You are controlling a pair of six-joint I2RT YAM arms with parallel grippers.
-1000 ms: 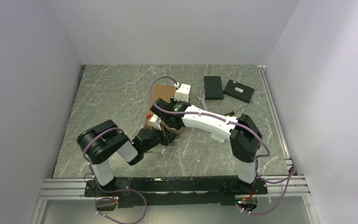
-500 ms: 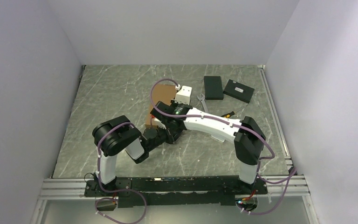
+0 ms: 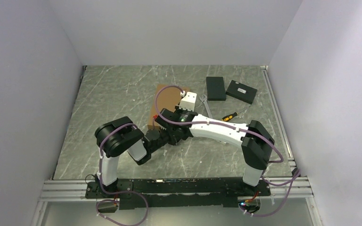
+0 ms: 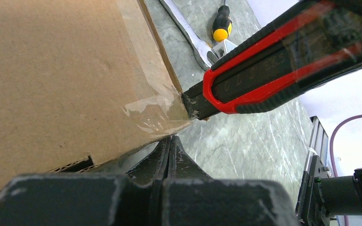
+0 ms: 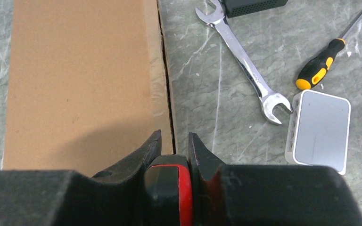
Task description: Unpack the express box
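Express box (image 3: 165, 100) lies on the surface (image 3: 113, 94), ahead-left of the right pincer (image 5: 174, 141). Cutter (image 4: 283, 61) sits in that pincer, tip at the box's near corner. Left pincer (image 4: 169, 146) is just before the same corner. Wrench (image 5: 242, 59) lies ahead-right of the right pincer, screwdriver (image 5: 327, 59) further right, flat device (image 5: 318, 132) just beside the wrench's near end. Small boxes (image 3: 215, 88) lie beyond.

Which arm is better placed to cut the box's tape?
Right. The right gripper holds the utility knife, its tip at the taped corner of the express box; the left gripper is shut on nothing.
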